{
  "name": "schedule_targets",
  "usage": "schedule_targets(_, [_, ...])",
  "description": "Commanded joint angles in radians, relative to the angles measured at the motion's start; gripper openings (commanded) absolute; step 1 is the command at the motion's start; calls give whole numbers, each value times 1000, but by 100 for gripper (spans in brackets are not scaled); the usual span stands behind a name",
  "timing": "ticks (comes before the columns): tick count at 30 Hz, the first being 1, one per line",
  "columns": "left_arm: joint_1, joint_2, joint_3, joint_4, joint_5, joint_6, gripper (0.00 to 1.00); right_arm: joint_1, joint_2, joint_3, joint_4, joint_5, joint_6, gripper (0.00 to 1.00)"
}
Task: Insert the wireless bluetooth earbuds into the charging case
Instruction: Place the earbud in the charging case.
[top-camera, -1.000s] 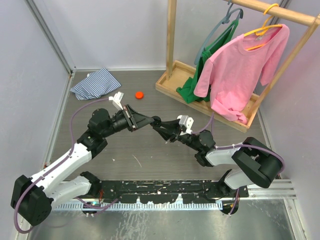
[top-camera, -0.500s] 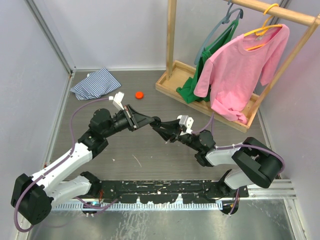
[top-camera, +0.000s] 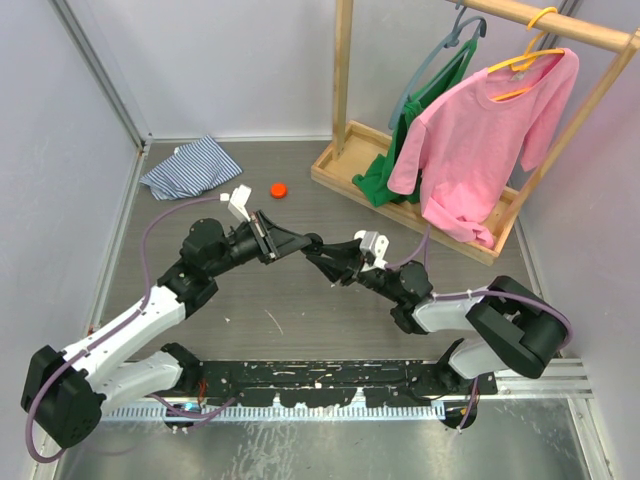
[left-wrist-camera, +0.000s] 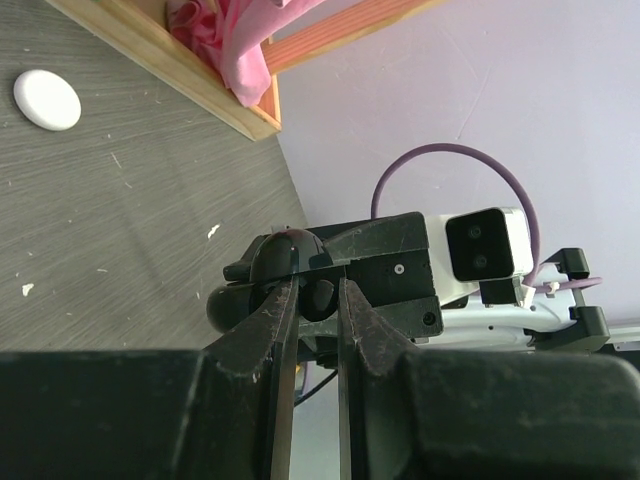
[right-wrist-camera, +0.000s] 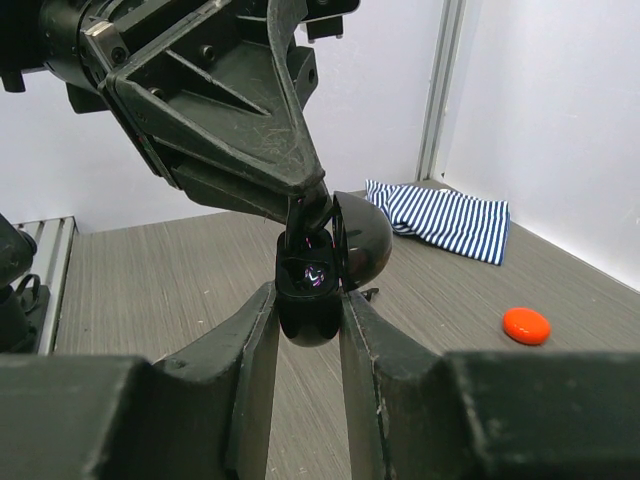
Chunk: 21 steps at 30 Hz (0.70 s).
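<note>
- Left gripper (left-wrist-camera: 312, 292): clenched on a small dark piece at its very tip, which we take for an earbud (left-wrist-camera: 318, 296).
- Right gripper (right-wrist-camera: 308, 298): clamped around the lower body of the black charging case (right-wrist-camera: 308, 318). The lid (right-wrist-camera: 364, 245) is swung open and the mouth faces the left gripper.
- Both are held in the air above the middle of the bench (top-camera: 300, 315), tip to tip. The earbud is at the mouth of the case, and we cannot tell whether it is seated.
- Change over the last second: very little. In the top view the left wrist has crept slightly towards the right arm, and the right arm has held its place. Neither grip has loosened.
- Our reading: the insertion is under way and the motion is fine alignment. We judge that the bud is not yet let go.
- The right wrist view alone shows the open well with a purplish glint inside, and the left tip poised over it. It also shows an orange disc (right-wrist-camera: 526, 324) and a striped cloth (right-wrist-camera: 440, 220) towards the right of that view.
- The left wrist view alone shows the pinch from behind, with the case half hidden by the fingers. It also shows a white puck (left-wrist-camera: 47, 99) lying on the bench near the wooden rack (left-wrist-camera: 190, 80).
- The top view gives only the meeting of the arms. The case and the bud are too small to make out there.
</note>
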<state>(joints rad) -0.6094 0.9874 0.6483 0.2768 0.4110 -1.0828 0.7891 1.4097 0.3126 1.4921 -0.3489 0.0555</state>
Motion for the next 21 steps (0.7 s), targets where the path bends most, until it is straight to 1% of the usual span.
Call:
schedule_targets(1, [-15, -6, 8, 14, -17, 30, 7, 4, -44, 0, 103, 3, -11, 14])
schedule_targets(11, [-16, -45, 37, -95, -73, 93, 20, 4, -62, -11, 103, -4, -12, 14])
schedule_targets(21, [-16, -36, 55, -121, -71, 101, 30, 4, -70, -20, 106, -8, -16, 14])
